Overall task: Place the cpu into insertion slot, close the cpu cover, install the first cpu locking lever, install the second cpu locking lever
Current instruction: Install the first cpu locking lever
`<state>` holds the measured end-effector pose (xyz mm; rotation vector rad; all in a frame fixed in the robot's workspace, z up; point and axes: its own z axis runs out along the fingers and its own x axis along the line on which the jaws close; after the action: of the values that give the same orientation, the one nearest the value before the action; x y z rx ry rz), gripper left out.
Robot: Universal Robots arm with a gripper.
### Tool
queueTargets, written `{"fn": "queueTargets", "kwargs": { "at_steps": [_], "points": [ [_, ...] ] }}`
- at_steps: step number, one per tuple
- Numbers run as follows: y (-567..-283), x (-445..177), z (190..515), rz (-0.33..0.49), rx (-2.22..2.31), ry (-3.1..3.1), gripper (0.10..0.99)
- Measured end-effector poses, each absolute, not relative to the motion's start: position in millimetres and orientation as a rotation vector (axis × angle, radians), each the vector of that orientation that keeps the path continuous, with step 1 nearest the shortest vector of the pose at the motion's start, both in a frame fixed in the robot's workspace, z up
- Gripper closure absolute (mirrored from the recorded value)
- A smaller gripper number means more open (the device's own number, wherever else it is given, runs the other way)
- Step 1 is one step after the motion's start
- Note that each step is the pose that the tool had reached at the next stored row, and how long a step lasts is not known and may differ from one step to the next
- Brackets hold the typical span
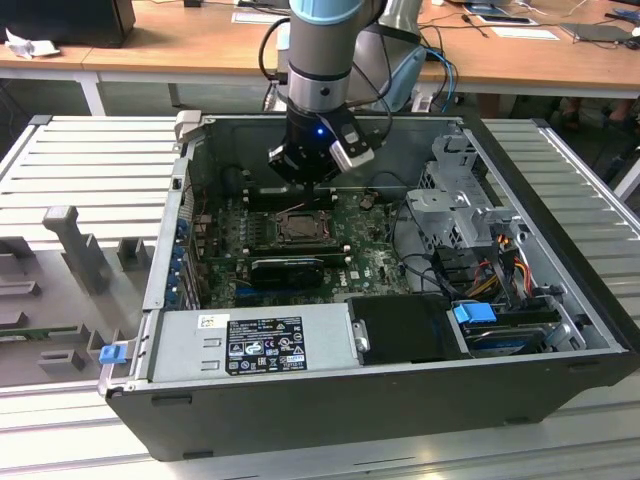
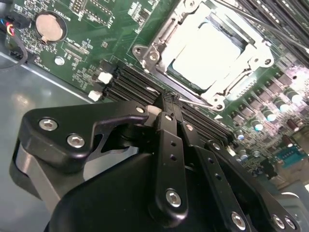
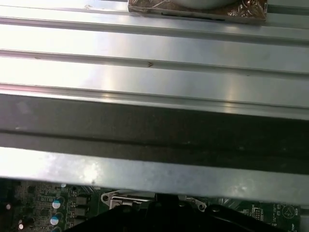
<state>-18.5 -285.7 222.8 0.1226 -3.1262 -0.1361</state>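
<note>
An open computer case is laid on its side on a ribbed, silvery metal table. Beyond it, a wooden desk with papers and a dark box is seen, and grey moulded fixtures are set on the table at the exterior view's left. Inside the case, a green board is mounted on the floor, with a labelled grey power unit along the near wall and a drive cage with coloured cables at the exterior view's right.

The gripper is held low over the board, just beyond the slot. In the second wrist view, the fingers are seen brought close together with their tips near a thin wire lever at the socket's edge; nothing is seen gripped between them, though whether the lever is touched cannot be told.

The cpu is seated in the slot, its pale top shown through the cut-out of the cover, which is laid flat over it. A round coin cell is fixed to the board well apart from the socket. In the first wrist view, bands of ribbed metal are seen above a strip of board.
</note>
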Motion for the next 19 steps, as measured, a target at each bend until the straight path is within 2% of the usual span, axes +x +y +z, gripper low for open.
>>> {"fn": "queueTargets", "kwargs": {
  "at_steps": [19],
  "points": [
    [-285, -12, 205, -0.136, 0.123, -3.126, 0.980]
  ]
}}
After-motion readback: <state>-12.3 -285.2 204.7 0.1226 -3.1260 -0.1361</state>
